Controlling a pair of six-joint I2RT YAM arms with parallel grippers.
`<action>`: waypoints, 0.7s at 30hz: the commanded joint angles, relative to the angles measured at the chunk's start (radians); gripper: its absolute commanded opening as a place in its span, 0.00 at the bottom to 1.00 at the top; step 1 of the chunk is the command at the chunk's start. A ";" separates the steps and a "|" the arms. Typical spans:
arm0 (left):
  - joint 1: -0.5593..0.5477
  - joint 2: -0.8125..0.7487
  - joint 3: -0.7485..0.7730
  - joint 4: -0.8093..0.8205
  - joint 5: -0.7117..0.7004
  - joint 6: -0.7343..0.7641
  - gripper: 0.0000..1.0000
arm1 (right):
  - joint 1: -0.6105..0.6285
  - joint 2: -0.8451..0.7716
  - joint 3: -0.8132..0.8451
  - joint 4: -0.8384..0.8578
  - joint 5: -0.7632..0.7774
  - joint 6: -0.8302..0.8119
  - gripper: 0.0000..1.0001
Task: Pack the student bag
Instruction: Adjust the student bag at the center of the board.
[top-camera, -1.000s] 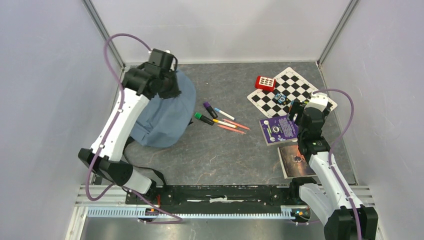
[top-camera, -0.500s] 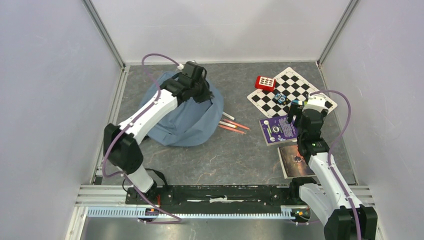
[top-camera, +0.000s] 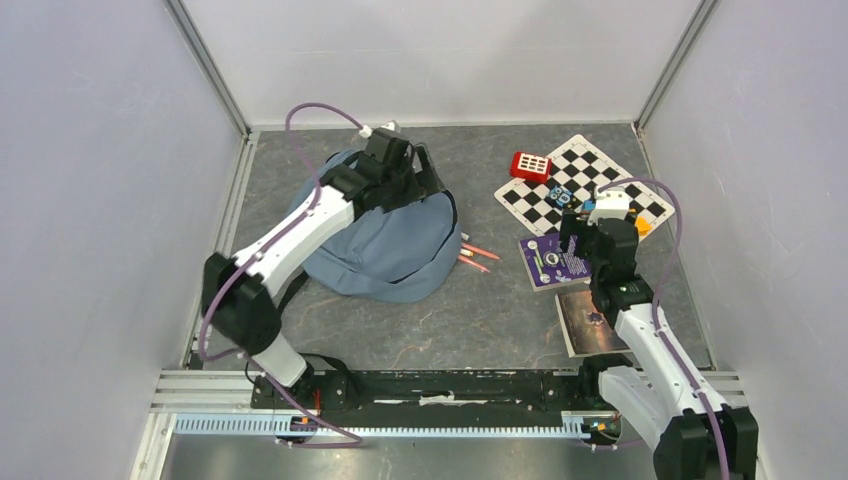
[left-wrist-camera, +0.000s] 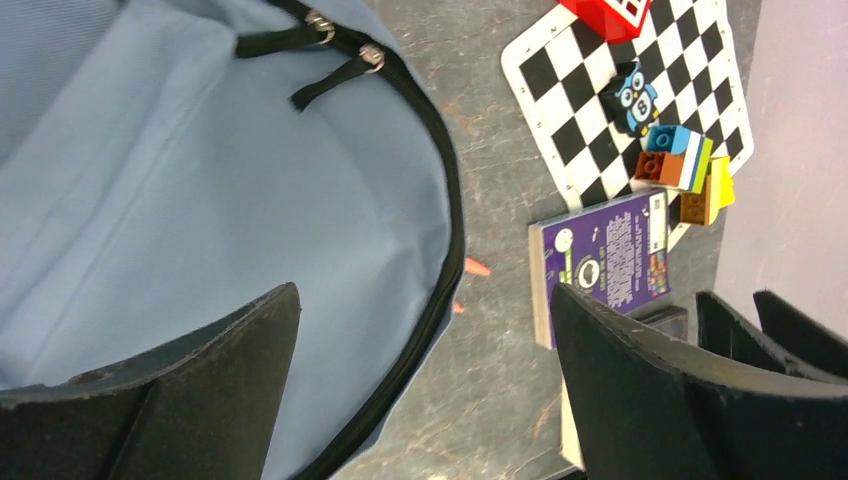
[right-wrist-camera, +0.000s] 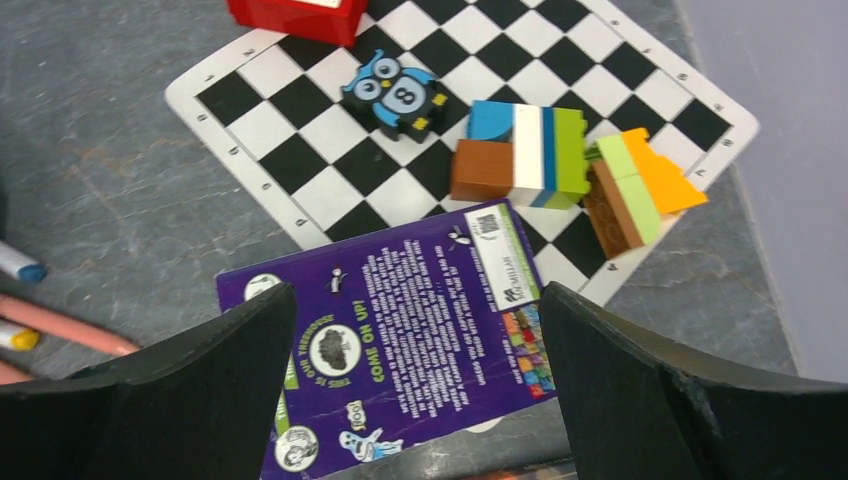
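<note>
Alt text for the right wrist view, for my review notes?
The right pincer hangs open above a purple booklet that overlaps the edge of a checkered board. On the board lie an owl tile, stacked toy bricks and a red box; pens poke in at left.

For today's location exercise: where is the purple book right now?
Top view: the purple book lies right of centre on the table, its far corner overlapping the checkered mat, with a dark book just nearer the robot.
</note>
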 joint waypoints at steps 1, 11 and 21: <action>0.029 -0.173 -0.121 -0.057 -0.073 0.119 1.00 | 0.050 0.034 0.035 0.050 -0.056 -0.021 0.95; 0.217 -0.325 -0.445 -0.047 -0.005 0.139 1.00 | 0.302 0.283 0.273 0.039 -0.092 -0.004 0.94; 0.291 -0.141 -0.338 0.026 -0.050 0.406 0.99 | 0.416 0.574 0.676 -0.163 -0.221 0.297 0.86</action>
